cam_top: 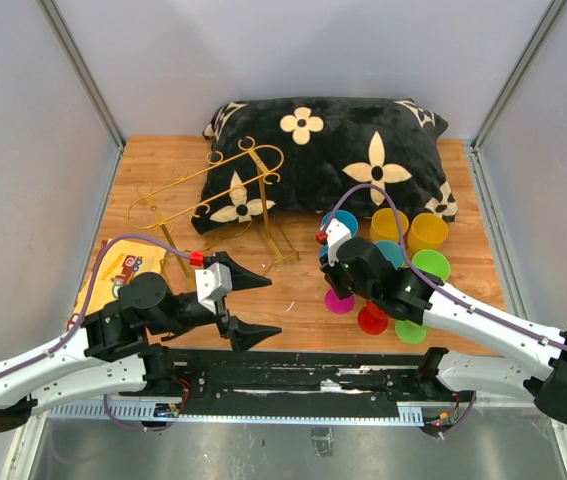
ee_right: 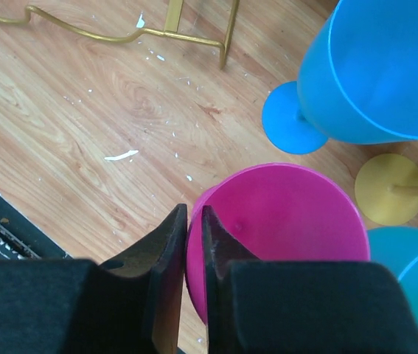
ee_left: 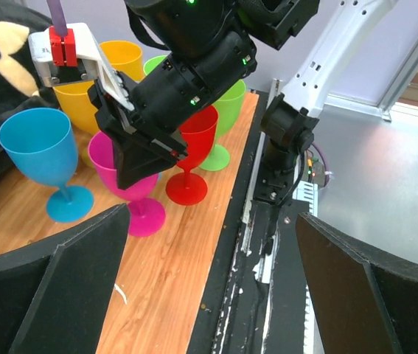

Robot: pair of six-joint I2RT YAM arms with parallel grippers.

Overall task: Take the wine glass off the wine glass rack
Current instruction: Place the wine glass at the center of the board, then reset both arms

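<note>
My right fingers [ee_right: 166, 251] straddle the pink wine glass [ee_right: 282, 214] at its rim, stem straight below. They are nearly together, clamped or not I cannot tell. My left fingers [cam_top: 246, 277] gape, farther off.

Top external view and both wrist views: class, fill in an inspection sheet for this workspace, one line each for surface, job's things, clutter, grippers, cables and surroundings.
Surface: wooden table, pale specks on it.
Job's things: gold wine glass rack tilted by the pillow, no glass seen hanging on it; magenta wine glass standing on the table.
Clutter: black flowered pillow; other coloured glasses standing on the right; yellow card by the left arm.
Grippers: left gripper open, holding nothing; right gripper nearly shut, astride the magenta glass's rim.
Cables: purple cable looping along each arm.
Surroundings: plain grey walls on three sides.
</note>
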